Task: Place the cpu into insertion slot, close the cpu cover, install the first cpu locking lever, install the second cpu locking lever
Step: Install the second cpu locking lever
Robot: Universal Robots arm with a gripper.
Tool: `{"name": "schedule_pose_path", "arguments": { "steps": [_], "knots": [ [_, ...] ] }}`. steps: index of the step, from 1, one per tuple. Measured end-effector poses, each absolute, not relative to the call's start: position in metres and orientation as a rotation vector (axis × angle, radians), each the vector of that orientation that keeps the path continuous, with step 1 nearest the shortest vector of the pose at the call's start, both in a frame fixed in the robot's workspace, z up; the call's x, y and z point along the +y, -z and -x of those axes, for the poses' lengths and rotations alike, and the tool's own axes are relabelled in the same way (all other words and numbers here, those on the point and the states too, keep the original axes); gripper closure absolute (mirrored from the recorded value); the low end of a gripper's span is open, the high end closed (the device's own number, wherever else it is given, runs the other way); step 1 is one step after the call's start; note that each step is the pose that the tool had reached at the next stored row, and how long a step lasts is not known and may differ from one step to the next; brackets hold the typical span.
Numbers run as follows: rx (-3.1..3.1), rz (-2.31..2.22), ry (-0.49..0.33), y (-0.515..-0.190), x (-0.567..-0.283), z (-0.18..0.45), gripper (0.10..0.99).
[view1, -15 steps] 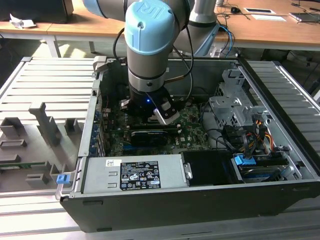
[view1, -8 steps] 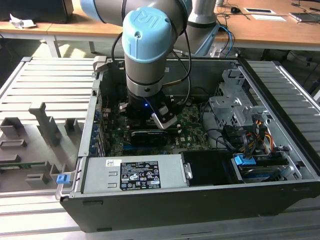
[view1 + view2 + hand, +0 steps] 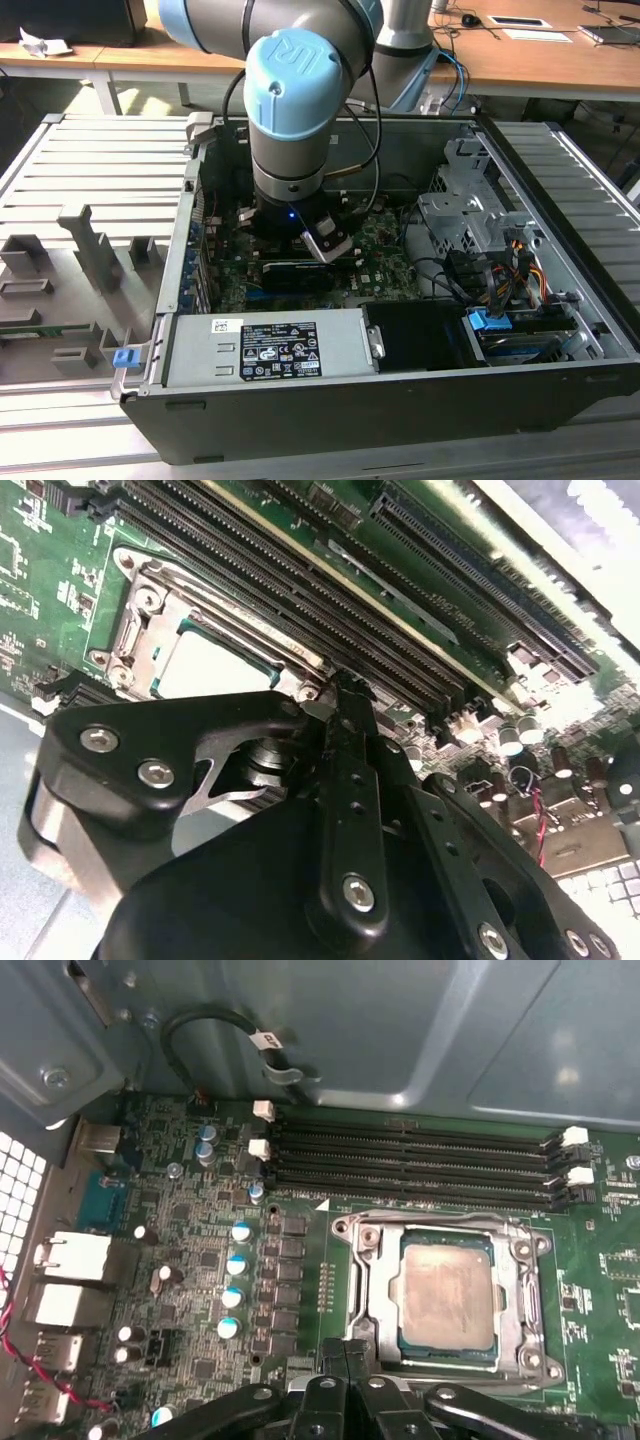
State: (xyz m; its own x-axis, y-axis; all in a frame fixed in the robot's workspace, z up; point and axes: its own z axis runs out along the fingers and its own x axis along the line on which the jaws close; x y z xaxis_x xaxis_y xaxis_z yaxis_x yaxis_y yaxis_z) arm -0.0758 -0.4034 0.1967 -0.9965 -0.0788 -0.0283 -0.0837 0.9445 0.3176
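Cpu (image 3: 447, 1295) seated in insertion slot (image 3: 378, 1300), cpu cover (image 3: 520, 1305) framing it, just beyond end effector (image 3: 345, 1375) fingertips, which look clenched together, grasping nothing. Exterior view adds open computer case (image 3: 560, 330), arm lowered inside.

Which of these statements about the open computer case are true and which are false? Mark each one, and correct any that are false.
1. The chip lies in its socket on the green board. True.
2. The four long memory slots beside the socket are filled with cards. False: they stand empty.
3. The gripper is down inside the case, at the edge of the socket. True.
4. The gripper carries the chip above the board. False: the chip sits in the socket.
5. The case lies on a wooden floor. False: it rests on a grey ribbed surface.
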Motion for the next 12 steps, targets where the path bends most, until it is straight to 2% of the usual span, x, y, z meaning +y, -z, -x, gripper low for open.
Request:
{"name": "schedule_pose_path", "arguments": {
  "steps": [3, 12],
  "knots": [
    [3.074, 0.130, -0.547, -0.1947, -0.4040, 0.0777, 0.980],
    [3.073, 0.130, -0.552, -0.1963, -0.4066, 0.0788, 0.980]
  ]
}}
